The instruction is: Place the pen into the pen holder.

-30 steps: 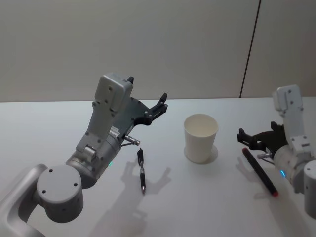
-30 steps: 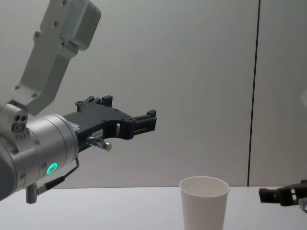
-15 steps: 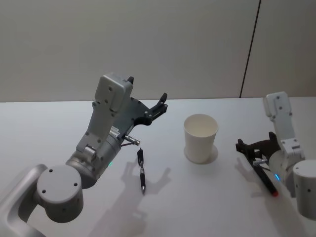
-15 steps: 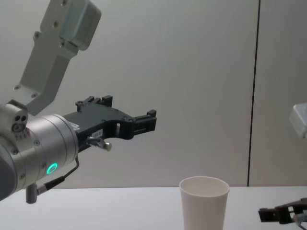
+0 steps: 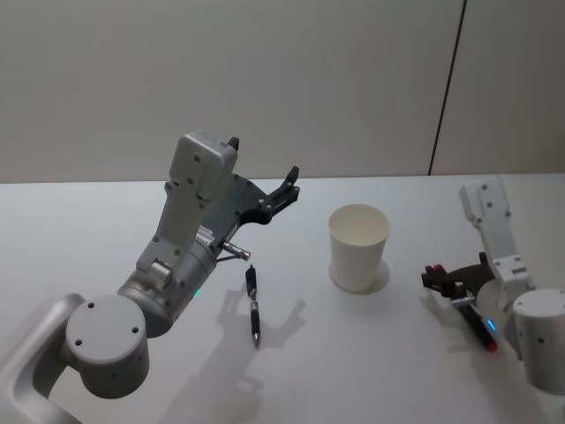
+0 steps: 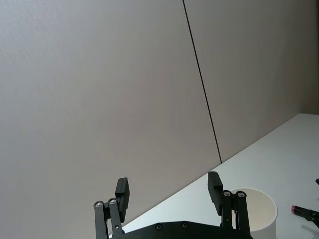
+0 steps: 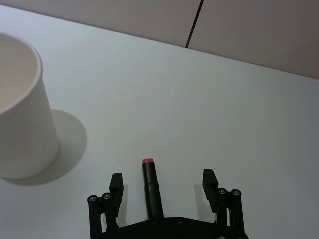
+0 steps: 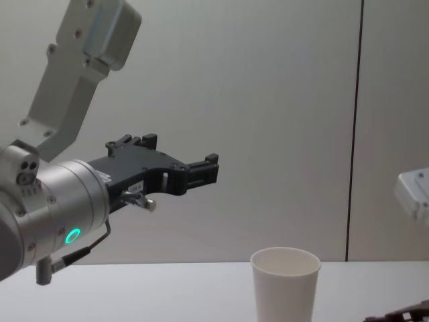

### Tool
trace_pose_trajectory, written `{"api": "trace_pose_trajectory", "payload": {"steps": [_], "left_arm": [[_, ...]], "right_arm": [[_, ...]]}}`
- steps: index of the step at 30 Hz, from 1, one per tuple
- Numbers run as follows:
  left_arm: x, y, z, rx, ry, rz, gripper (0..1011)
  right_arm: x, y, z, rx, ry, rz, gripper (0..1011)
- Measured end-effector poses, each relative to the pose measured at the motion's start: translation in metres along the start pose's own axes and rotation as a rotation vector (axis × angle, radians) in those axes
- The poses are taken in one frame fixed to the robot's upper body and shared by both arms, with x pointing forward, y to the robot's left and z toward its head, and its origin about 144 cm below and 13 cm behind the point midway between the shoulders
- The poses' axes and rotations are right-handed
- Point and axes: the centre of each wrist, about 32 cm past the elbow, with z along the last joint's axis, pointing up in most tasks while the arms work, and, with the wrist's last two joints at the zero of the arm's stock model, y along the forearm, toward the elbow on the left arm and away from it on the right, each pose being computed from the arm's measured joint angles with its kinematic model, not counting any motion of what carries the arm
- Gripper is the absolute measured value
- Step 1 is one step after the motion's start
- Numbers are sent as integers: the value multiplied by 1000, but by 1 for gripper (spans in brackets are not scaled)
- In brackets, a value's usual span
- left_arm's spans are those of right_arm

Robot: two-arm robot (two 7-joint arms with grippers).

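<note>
The pen holder, a white paper cup (image 5: 358, 247), stands upright mid-table; it also appears in the chest view (image 8: 285, 285) and the right wrist view (image 7: 20, 109). A dark pen with a pink-red end (image 5: 479, 327) lies on the table to the right of the cup. My right gripper (image 5: 444, 281) is low over it and open, with the pen (image 7: 150, 186) lying between the two fingers (image 7: 116, 181) and untouched by either. A second, black pen (image 5: 253, 307) lies left of the cup. My left gripper (image 5: 287, 187) hangs open and empty, raised above that black pen.
The white table (image 5: 353, 371) runs back to a plain wall with a dark vertical seam (image 5: 446, 88). The left arm's large housing (image 5: 190, 230) stands over the table's left half.
The right gripper has dropped almost straight down over the pen on the right, so its fingers now straddle it near the table. The left arm, cup and black pen have not moved.
</note>
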Motion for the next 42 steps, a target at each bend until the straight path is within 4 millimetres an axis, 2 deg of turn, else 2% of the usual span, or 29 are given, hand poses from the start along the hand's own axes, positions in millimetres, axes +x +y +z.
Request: {"api": "trace_pose_trajectory", "payload": {"steps": [16,25,30,42], "left_arm": [[0,0,0,0,0,0,1004],[0,0,0,0,0,0,1004],[0,0,0,0,0,0,1004],[0,0,0,0,0,0,1004]], "right_arm": [[-1,12,-8,-55,-6,28,994],[0,15,-11,-67,14,58,789],[0,16,-12,-71,22,68,613],[3,17,-14,-78,37,75,374]]}}
